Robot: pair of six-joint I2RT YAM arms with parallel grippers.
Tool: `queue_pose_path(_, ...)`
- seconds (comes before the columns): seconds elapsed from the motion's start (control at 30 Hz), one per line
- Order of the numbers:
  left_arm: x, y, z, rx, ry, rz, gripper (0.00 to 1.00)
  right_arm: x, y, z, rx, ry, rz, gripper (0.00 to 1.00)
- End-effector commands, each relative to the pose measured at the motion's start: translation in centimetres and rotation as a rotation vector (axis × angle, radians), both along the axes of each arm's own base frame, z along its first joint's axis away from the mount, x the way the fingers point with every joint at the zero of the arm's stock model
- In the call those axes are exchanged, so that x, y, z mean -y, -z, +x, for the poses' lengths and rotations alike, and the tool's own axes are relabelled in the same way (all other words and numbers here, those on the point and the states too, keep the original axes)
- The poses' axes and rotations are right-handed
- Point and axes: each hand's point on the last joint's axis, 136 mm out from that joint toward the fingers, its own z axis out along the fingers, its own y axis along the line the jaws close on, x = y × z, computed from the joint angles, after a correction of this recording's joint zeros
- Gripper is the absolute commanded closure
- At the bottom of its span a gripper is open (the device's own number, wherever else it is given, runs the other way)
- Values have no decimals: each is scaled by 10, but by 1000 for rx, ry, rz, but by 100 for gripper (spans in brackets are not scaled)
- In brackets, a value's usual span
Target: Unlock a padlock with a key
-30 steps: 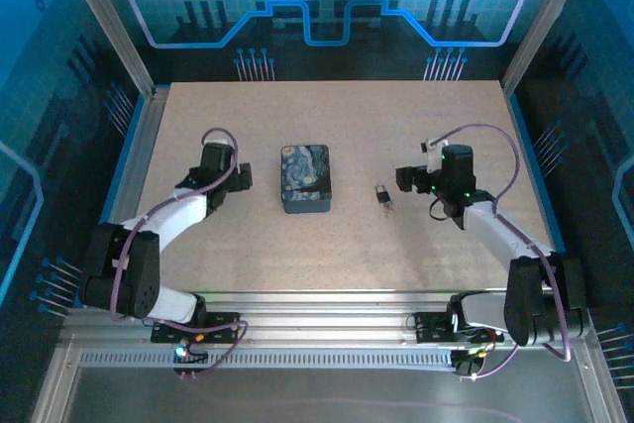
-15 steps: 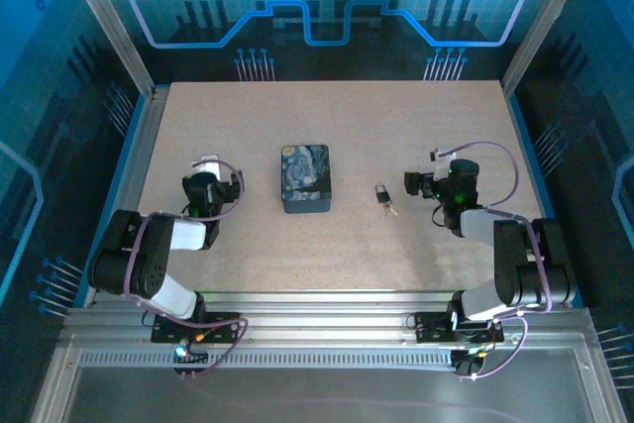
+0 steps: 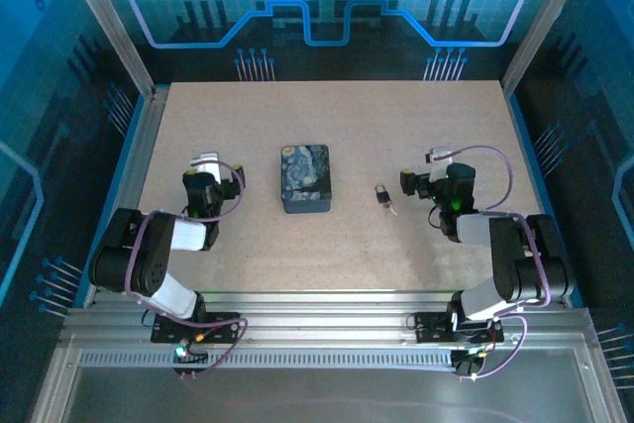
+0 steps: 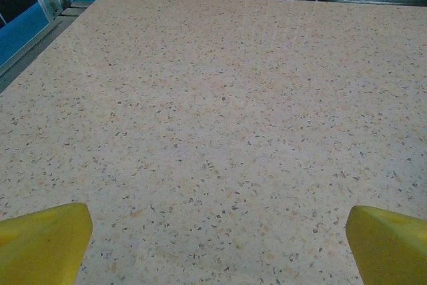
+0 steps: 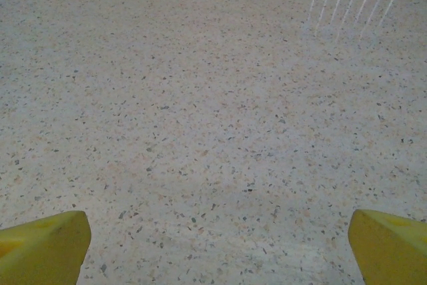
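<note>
Both arms sit folded low near their bases, nothing in hand. Left gripper (image 4: 213,245): jaws spread wide, yellow fingertips (image 4: 43,241) at the bottom corners of its wrist view, bare table (image 3: 446,116) between them. Right gripper (image 5: 217,248): same, released and empty. Reads as a parked pose with neither arm aimed at the lock, so I'd say no step is under way.

Padlock (image 3: 382,193) lies flat mid-table, between the dark swirl-picture box (image 3: 305,177) on its left and the right arm on its right. It touches neither and is closer to the right arm, probably that arm's pick.

Looks tiny: dark body, small loop, brass-yellow bit at the near end. That may be the key, too small to tell. Loop shut or sprung, can't tell either. Likely slides if nudged.
</note>
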Motion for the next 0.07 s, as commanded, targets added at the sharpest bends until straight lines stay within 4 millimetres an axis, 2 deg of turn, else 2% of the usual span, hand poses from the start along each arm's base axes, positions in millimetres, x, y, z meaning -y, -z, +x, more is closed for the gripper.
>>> queue_pose_path(0.0,0,-8,5,33,19,-14,1,-1,-5,3,37,6,-27,0)
queue_pose_path(0.03,0,-9,5,37,20,-13,1,0,-5,3,36,7,-28,0)
